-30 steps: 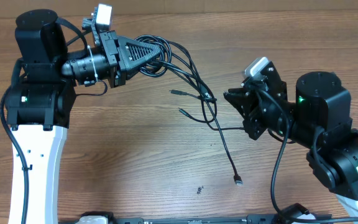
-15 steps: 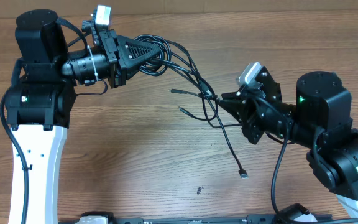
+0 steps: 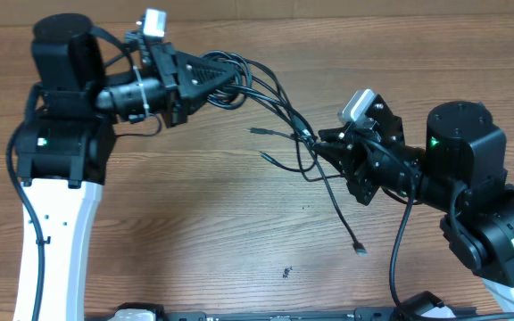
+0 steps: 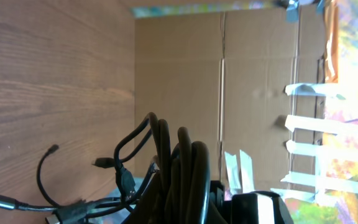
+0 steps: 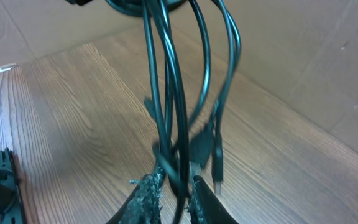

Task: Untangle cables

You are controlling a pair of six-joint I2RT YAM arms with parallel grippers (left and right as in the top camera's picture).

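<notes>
While left fingers clamp the cable bundle, right fingers are part open around its strands; one plug trails free.

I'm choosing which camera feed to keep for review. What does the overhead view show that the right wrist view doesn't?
Only overhead: the left claw gripping the cables, and a loose plug at one cable's end. Only right wrist: strands passing through the right claw up close, with a cardboard wall behind. Both: black cables over the wooden table.
</notes>
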